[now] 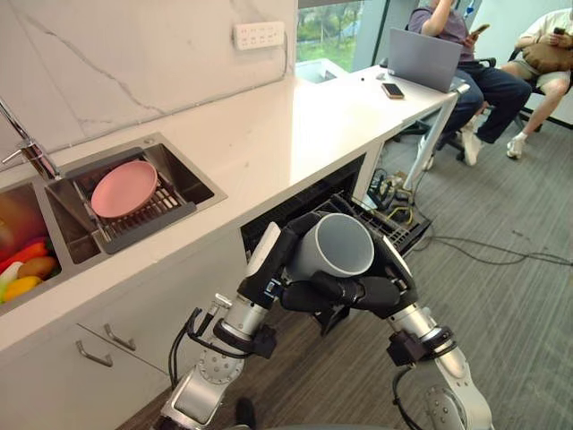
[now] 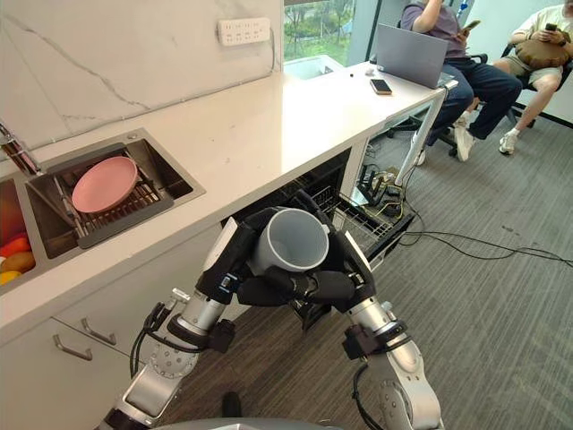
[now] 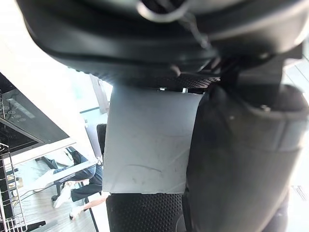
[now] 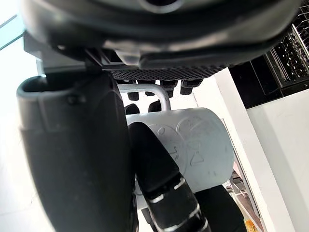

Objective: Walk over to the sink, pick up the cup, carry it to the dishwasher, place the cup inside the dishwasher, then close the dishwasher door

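Slippage is the chief risk I see, because the grey cup point(image 1: 331, 246) hangs in mid-air between both hands rather than resting on anything. The left hand point(image 1: 277, 260) curls round its wall from the sink side. The right hand point(image 1: 394, 282) is still open around the cup, about to close, and the mouth tilts up toward the head camera. The cup sits just in front of the pulled-out dishwasher rack point(image 1: 398, 228), above the height of the counter point(image 1: 269, 134) and not yet over the wires. The wall looks smooth and glazed, so if one hand lets go before the other has a firm hold, the cup could roll out and drop to the carpet. Lowering it with both arms so close together may also knock a wrist or the cup's rim against the rack's front edge or the counter lip. Set down at its present tilt, the cup could catch on the tines and tip over. Loose floor cables point(image 1: 483, 246) beside the rack could foul a step.
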Robot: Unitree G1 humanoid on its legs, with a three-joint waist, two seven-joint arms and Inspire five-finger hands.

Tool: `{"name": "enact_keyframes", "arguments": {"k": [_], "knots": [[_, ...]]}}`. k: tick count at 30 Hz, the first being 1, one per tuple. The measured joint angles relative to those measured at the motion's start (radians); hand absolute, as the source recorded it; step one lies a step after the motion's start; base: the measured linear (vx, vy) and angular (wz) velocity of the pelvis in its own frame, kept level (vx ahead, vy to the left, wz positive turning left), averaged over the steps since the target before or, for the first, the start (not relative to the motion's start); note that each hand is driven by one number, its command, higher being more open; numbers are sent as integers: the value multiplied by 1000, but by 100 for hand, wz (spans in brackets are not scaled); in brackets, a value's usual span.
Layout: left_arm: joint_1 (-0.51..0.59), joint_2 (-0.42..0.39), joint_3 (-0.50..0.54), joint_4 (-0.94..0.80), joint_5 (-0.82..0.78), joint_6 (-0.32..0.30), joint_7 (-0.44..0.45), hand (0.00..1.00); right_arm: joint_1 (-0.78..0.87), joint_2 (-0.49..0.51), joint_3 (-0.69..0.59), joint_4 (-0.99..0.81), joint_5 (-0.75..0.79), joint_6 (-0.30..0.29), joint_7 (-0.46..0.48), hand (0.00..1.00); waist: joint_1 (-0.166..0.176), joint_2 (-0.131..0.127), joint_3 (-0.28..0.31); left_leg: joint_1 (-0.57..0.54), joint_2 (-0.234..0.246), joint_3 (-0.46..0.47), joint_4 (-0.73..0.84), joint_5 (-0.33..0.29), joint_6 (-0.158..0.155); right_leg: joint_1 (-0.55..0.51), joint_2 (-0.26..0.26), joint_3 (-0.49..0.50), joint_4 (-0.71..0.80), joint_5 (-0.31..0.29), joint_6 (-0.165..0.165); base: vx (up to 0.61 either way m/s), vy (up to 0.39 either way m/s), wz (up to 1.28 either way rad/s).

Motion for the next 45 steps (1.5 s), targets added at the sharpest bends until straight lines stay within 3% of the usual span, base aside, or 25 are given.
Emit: {"name": "enact_keyframes", "arguments": {"k": [11,12,21,28,45], "knots": [[1,26,-39,1,-14,2,51,0,7,-42,16,-23,-56,-62,-63,0,-3,3,-25,-18,-2,-5,1,3,1,-13,-1,-2,-5,10,11,0,0,0],[2,29,-42,1,-14,2,58,100,7,-43,20,-23,-55,-62,-67,0,-3,3,-25,-18,-2,-6,0,4,1,-13,-1,-2,-5,9,10,0,0,0],[28,34,-67,1,-9,2,140,100,9,-37,52,-41,-34,-26,-110,0,-4,4,-26,-26,-4,-17,0,6,-1,-13,-1,-11,-4,7,5,-4,3,3],[66,22,-81,1,30,-19,206,100,25,26,71,-40,70,4,-127,0,-2,5,-27,-27,-5,-21,0,7,0,-13,-1,-16,-4,7,5,0,0,1],[112,-45,-72,8,48,-13,219,100,33,103,94,38,200,1,-133,0,1,19,-40,-28,-3,-24,-1,6,-2,-12,1,-22,-2,6,4,0,0,0]]}}
